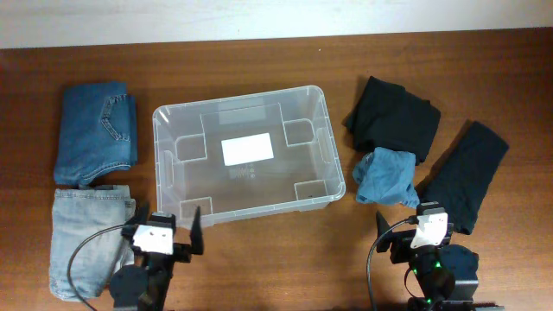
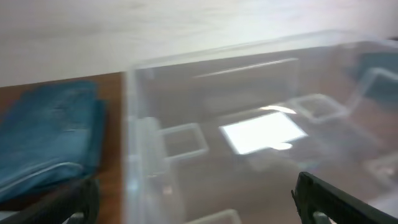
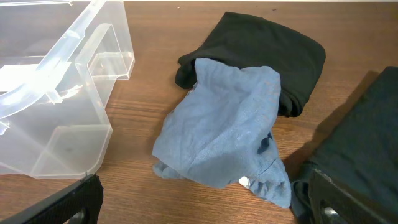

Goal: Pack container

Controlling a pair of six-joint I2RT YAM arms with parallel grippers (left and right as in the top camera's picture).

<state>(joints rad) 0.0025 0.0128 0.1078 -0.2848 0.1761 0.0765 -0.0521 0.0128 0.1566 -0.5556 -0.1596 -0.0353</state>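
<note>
Brown wooden table | large clear rectangular plastic container, upright at table centre | folded blue denim jeans to its left | black folded garment to its right | crumpled light-blue cloth near its right wall | left gripper, right gripper: fingers spread wide, holding nothing

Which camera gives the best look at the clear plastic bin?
The overhead view: the whole bin shows, empty, with its white label. The left wrist view is close but blurred; the right wrist shows only one end.
</note>
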